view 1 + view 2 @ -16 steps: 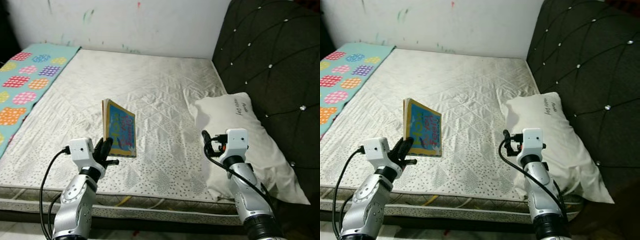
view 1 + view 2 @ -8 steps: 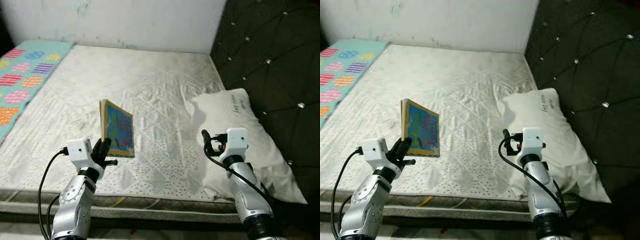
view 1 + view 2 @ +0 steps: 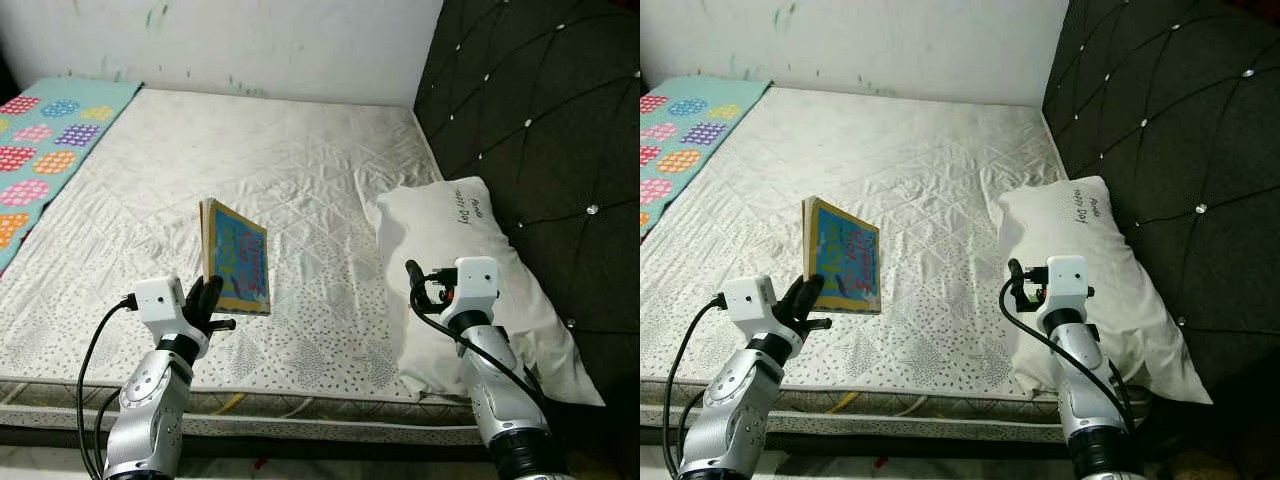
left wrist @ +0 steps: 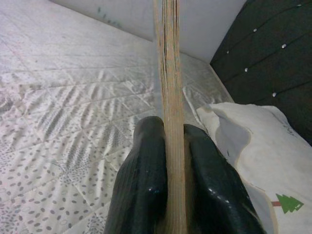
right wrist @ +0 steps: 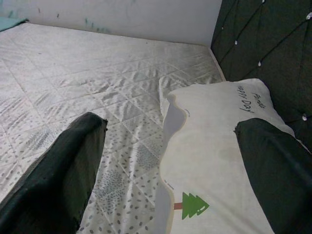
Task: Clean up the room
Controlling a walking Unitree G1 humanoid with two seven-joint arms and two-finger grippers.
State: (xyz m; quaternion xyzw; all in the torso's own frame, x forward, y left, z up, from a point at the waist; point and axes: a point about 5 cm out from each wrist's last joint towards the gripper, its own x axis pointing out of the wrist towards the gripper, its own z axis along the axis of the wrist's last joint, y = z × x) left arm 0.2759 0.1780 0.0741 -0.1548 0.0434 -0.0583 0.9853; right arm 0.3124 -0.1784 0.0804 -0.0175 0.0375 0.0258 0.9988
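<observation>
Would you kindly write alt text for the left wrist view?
The left tool clamps a thin book edge-on and upright above a white quilted mattress. A white pillow lies beside a dark tufted headboard.

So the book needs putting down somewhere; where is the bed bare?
The mattress is bare between the patterned blanket and the pillow. The left gripper holds the book there. The crowded side is by the pillow and headboard.

Open mattress (image 3: pixel 300 160) is seen from 10 to 12 o'clock; passage is blocked by the pillow (image 3: pixel 470 270) at 2 o'clock and the headboard (image 3: pixel 540 110) beyond it.
</observation>
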